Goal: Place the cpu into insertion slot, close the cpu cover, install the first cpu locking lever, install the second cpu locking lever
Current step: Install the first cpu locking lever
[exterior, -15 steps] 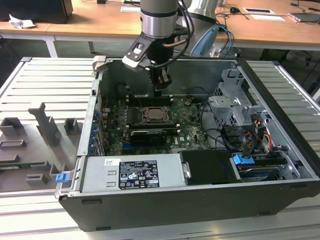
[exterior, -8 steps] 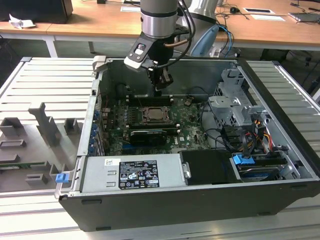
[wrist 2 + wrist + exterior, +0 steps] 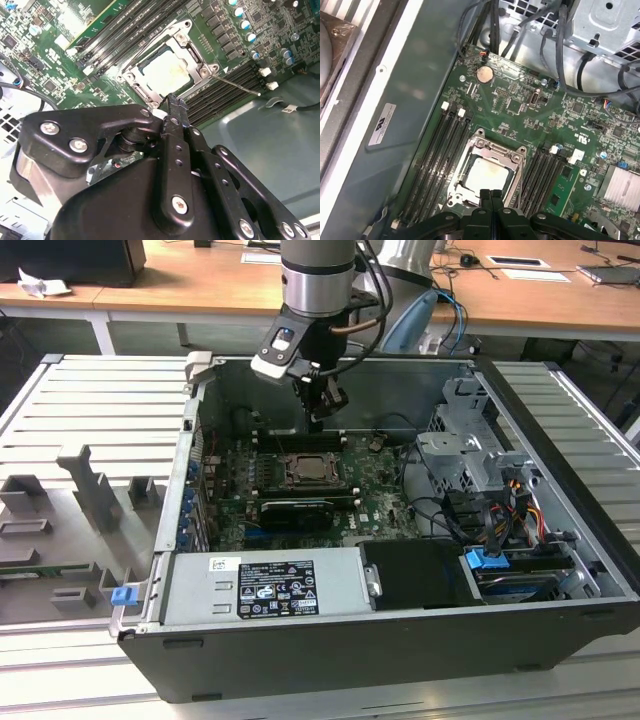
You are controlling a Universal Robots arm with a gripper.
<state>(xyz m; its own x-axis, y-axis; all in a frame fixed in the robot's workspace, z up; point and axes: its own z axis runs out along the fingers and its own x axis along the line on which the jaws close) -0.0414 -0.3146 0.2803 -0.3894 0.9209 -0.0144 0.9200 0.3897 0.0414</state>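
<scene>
The cpu (image 3: 486,175) (image 3: 166,71) lies flat in the socket on the green motherboard, its pale metal top facing up. The cpu cover (image 3: 482,146) (image 3: 196,56) lies down around it as a silvery frame. A thin locking lever (image 3: 240,86) sticks out from one socket corner over the memory slots. My gripper (image 3: 490,192) (image 3: 173,98) (image 3: 320,421) hovers just above the socket's edge, shut, with nothing between its fingers. In the exterior view the socket (image 3: 307,471) sits a little below the fingertips.
The open computer case (image 3: 560,570) surrounds the board with tall walls. Memory slots (image 3: 440,150) flank the socket on both sides. Cable bundles and a metal drive cage (image 3: 470,455) stand at the exterior view's right. A power supply (image 3: 270,585) fills the front.
</scene>
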